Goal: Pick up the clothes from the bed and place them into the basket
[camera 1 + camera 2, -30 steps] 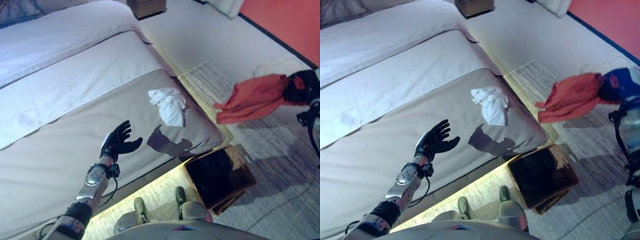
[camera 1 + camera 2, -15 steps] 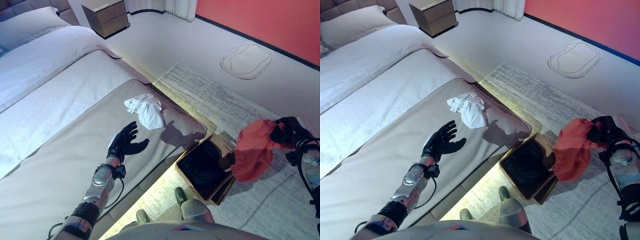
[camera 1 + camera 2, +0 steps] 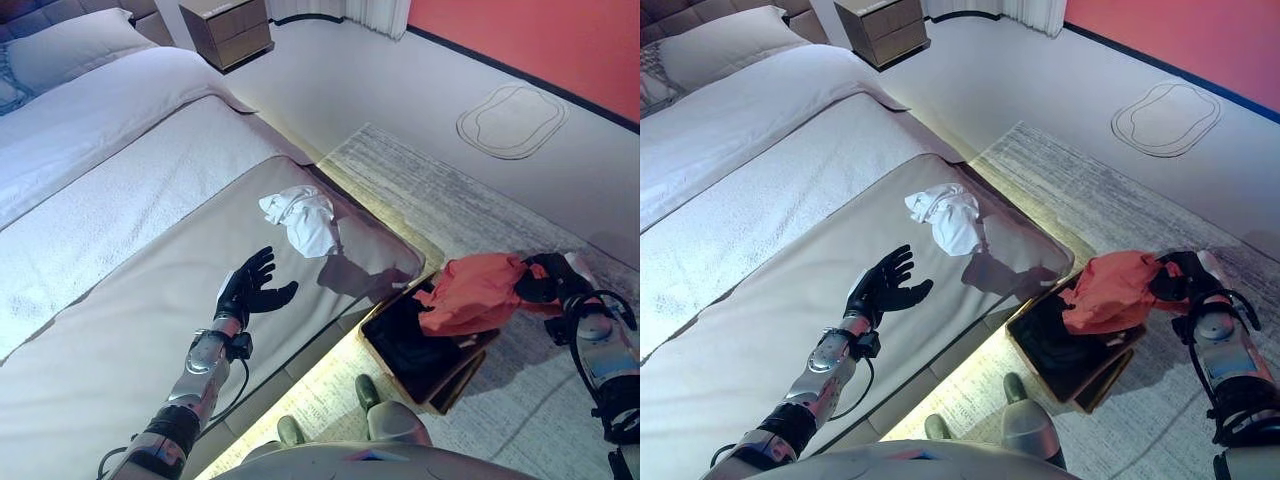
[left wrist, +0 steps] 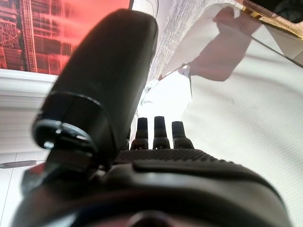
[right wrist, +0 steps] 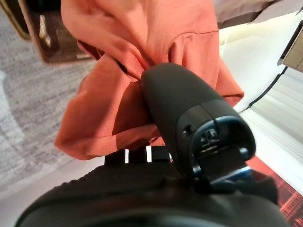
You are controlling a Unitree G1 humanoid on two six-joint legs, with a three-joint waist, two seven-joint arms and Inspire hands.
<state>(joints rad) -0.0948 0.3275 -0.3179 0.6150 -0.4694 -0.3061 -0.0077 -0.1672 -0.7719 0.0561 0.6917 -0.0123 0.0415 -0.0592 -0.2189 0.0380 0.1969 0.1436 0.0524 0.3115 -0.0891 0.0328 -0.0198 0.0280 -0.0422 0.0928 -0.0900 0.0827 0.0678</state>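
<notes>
My right hand (image 3: 543, 280) is shut on an orange-red garment (image 3: 470, 292) and holds it over the far right side of the dark square basket (image 3: 398, 345) on the floor by the bed's corner. The cloth hangs partly over the basket's opening. In the right wrist view the thumb (image 5: 189, 109) presses into the orange cloth (image 5: 142, 71). A crumpled white garment (image 3: 303, 217) lies on the grey bed cover (image 3: 120, 330) near the bed's corner. My left hand (image 3: 250, 288) is open, fingers spread, hovering above the bed cover, apart from the white garment.
The basket stands on a grey striped rug (image 3: 450, 190) beside the bed. A wooden nightstand (image 3: 228, 28) stands at the far wall. A white oval marking (image 3: 512, 118) lies on the floor beyond the rug. Pillows (image 3: 60, 50) sit at the bed's head.
My right hand has swung the orange garment left and down from beside the basket to over it. The camera shifted slightly. The left hand has moved a little, level.
</notes>
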